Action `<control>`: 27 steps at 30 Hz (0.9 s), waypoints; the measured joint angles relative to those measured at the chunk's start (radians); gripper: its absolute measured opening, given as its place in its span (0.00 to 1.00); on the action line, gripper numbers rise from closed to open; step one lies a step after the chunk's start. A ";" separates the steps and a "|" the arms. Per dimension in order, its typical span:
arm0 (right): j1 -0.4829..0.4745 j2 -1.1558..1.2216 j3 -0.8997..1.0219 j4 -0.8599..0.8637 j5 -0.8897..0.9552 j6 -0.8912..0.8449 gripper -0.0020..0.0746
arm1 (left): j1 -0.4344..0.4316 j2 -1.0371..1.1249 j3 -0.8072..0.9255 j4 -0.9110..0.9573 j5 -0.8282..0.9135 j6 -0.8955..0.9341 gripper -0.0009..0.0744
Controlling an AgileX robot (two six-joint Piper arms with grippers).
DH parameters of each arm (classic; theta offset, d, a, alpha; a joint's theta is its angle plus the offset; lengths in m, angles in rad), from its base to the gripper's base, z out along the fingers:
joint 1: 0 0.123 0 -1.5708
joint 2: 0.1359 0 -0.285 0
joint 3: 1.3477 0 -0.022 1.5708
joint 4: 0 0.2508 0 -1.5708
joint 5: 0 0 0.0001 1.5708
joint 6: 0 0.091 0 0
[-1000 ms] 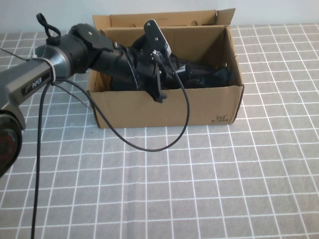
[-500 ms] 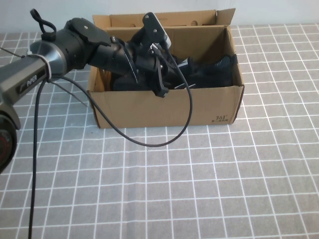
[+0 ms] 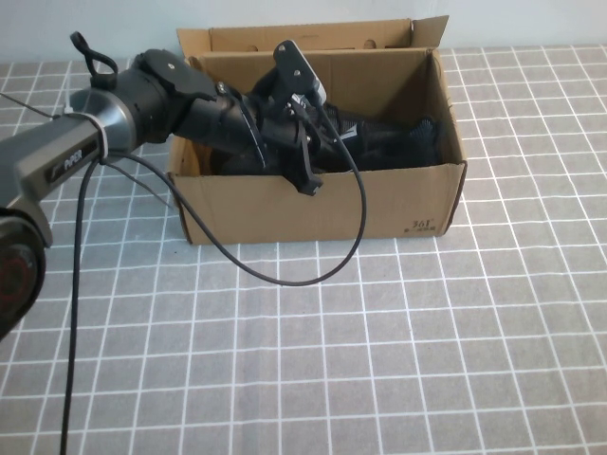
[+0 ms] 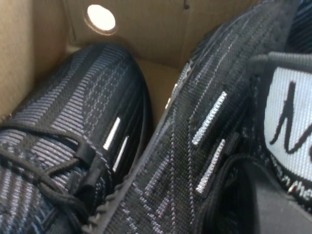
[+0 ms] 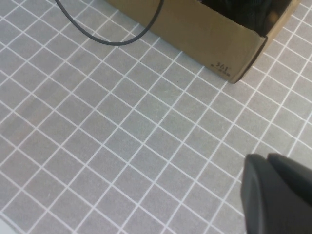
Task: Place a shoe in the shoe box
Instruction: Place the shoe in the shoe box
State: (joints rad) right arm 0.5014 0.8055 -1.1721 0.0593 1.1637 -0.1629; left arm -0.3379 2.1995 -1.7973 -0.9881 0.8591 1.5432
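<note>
I had the left gripper [image 3: 327, 142] reaching down inside the box [image 3: 379, 204], its fingers clenched; whether they pinched the shoe [image 4: 195, 146] I could not tell. That shoe lay in the box beside a 2nd shoe [image 4: 73, 141], their sides touching. A black cable [image 3: 285, 275] looped from the arm to its gripper, above the checked cloth [image 3: 379, 360]. The right gripper [image 5: 278, 195] hung closed over the cloth, away from the box, holding nothing.
</note>
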 joint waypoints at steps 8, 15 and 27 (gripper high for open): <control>0.000 0.000 0.000 0.021 0.000 0.000 0.01 | 0.000 0.000 -0.027 0.002 0.063 -0.025 0.04; 0.000 0.000 0.000 0.027 0.000 0.000 0.01 | 0.000 0.001 -0.144 0.092 0.152 -0.135 0.04; 0.000 0.008 0.000 0.030 -0.023 0.000 0.01 | 0.000 0.028 -0.198 0.143 0.176 -0.215 0.04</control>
State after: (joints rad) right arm 0.5014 0.8138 -1.1721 0.0896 1.1409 -0.1629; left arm -0.3379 2.2272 -1.9951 -0.8450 1.0353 1.3283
